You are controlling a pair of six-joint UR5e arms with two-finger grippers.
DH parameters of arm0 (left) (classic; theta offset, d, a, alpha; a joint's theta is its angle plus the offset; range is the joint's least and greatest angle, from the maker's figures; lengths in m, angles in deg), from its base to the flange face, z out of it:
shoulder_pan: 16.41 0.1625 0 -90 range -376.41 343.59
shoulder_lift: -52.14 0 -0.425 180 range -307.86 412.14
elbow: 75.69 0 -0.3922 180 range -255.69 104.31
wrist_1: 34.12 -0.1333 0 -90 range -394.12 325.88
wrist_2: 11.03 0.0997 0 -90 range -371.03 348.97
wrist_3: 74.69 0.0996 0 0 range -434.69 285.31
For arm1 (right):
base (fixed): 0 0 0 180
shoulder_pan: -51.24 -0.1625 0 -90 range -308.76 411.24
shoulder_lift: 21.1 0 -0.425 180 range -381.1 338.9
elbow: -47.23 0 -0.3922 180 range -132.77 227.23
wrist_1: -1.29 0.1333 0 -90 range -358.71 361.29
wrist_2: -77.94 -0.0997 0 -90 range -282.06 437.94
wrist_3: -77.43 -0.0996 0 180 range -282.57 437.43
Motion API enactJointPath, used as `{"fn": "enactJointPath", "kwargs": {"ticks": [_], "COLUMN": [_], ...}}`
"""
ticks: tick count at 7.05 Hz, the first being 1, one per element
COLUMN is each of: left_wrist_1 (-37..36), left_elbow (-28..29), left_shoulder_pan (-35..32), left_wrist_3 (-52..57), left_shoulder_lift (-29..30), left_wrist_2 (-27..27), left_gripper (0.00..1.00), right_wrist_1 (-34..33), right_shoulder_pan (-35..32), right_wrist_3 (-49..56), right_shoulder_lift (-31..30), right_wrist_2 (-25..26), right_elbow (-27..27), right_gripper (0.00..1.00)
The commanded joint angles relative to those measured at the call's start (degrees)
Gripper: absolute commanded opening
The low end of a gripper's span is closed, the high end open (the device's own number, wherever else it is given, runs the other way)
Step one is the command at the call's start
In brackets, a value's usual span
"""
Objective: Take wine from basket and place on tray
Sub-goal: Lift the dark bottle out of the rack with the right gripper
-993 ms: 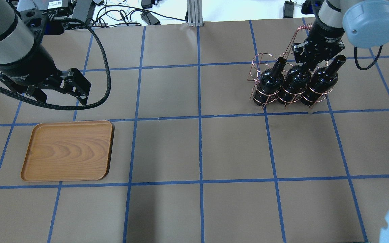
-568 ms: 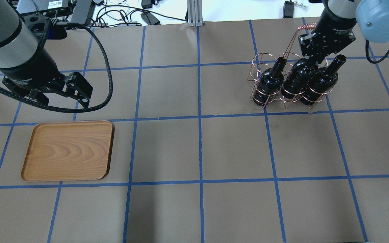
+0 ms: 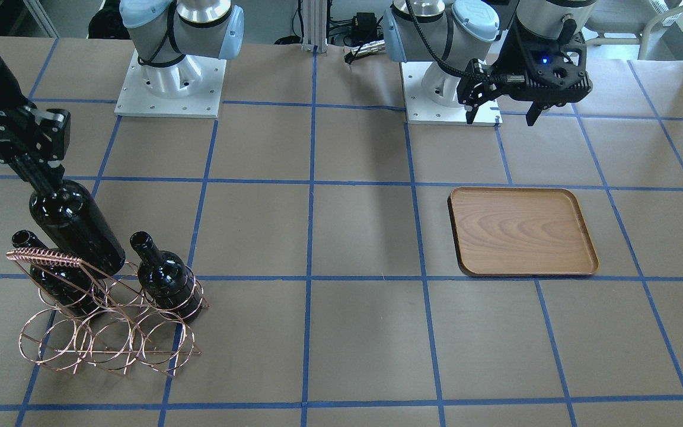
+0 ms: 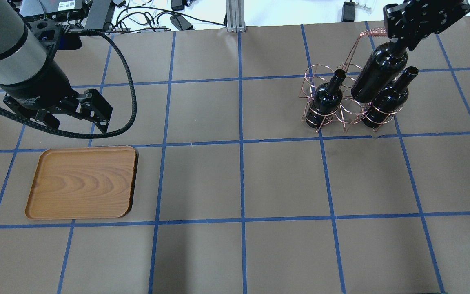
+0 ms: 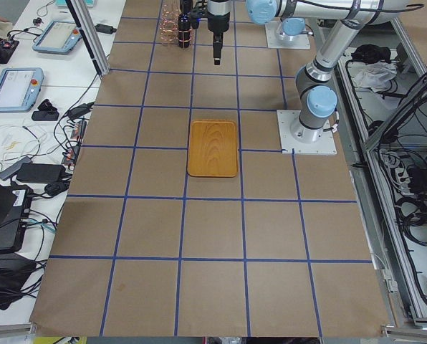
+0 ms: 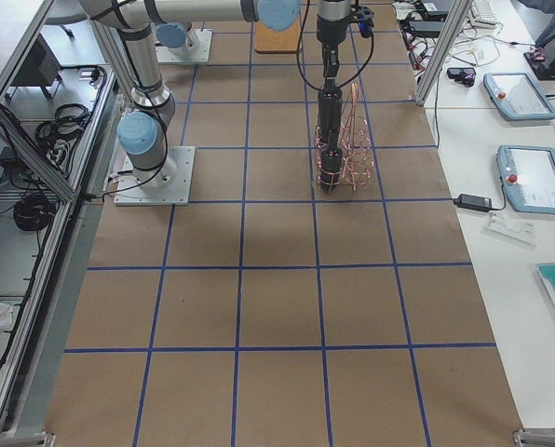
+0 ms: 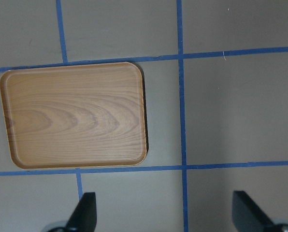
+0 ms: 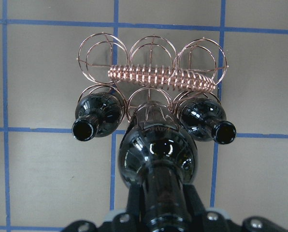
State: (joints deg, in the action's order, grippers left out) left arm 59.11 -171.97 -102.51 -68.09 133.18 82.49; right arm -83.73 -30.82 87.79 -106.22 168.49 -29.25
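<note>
Overhead exterior: at upper right, the right hand (image 4: 401, 43) is clamped on the neck of the wine (image 4: 377, 77), held higher than two bottles (image 4: 324, 102) standing in the basket (image 4: 371, 32). At left, the left hand (image 4: 78, 118) hangs wide open and empty, up-frame of the tray (image 4: 82, 181) on the bench (image 4: 239, 183).

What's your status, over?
Right hand shut on wine, held above basket. Left hand open, empty, near tray. Two other bottles racked either side.

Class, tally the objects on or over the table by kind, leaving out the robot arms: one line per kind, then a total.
Wine bottle: 3
Wire basket: 1
Wooden tray: 1
Total: 5
</note>
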Motion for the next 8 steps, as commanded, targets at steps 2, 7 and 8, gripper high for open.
{"fn": "enactJointPath", "kwargs": {"ticks": [2,7,8], "left_wrist_1": [-0.33,-1.91,-2.00], "left_elbow": [0.04,0.13,0.13], "left_shoulder_pan": [-0.04,-0.04,-0.12], "left_wrist_3": [-0.26,-0.26,-0.26], "left_shoulder_lift": [-0.35,-0.70,-0.70], "left_wrist_2": [-0.17,-0.44,-0.35], "left_gripper": [1.00,1.00,1.00], "right_wrist_1": [5.22,-11.89,-13.57], "right_shoulder_pan": [-7.54,-30.39,-33.83], "right_wrist_3": [-11.86,-33.70,-35.83], "right_shoulder_lift": [-4.51,1.15,3.53], "right_wrist_2": [-0.28,0.33,1.29], "right_elbow": [-6.00,-13.00,-12.91], "right_gripper": [0.11,0.10,0.10]}}
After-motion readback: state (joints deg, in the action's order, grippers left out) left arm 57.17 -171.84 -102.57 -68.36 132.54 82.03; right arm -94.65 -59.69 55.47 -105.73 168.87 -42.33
